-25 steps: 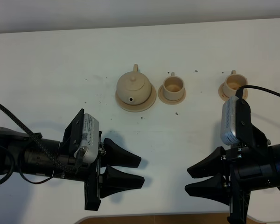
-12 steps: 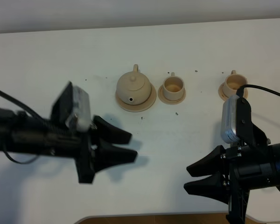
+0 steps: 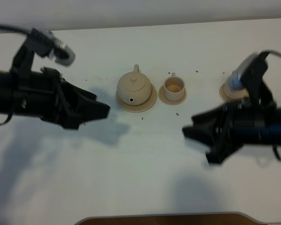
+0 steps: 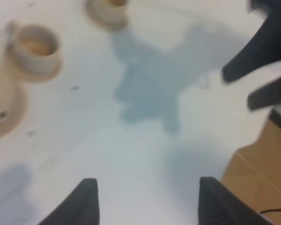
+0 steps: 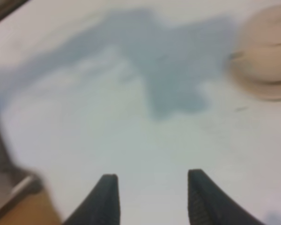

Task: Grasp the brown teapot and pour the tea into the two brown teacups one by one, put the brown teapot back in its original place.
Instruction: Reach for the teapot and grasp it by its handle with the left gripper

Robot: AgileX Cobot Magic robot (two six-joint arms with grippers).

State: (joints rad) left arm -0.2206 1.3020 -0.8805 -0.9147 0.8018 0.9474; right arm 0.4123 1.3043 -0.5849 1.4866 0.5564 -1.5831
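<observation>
The brown teapot [image 3: 133,86] sits on its wide saucer [image 3: 146,105], the original place, at the back middle of the white table. One teacup [image 3: 173,86] stands on a small saucer just right of it. The other teacup [image 3: 229,89] is farther right, partly hidden by my right arm. My left gripper [image 3: 102,109] is open and empty, raised left of the teapot. My right gripper [image 3: 197,143] is open and empty, in front of the cups. The left wrist view shows both cups [image 4: 35,46] [image 4: 109,9] and the teapot's edge [image 4: 0,115].
The white table [image 3: 140,178] has small dark specks around the tea set. Its front edge and a brown floor show in the left wrist view [image 4: 262,173]. A blurred tan piece [image 5: 266,58] lies ahead of my right gripper; I cannot tell which one.
Both arms have lifted from the table's front edge and swung toward the back. The left gripper now sits left of the teapot, the right gripper nearer the cups. The tea set has not moved.
</observation>
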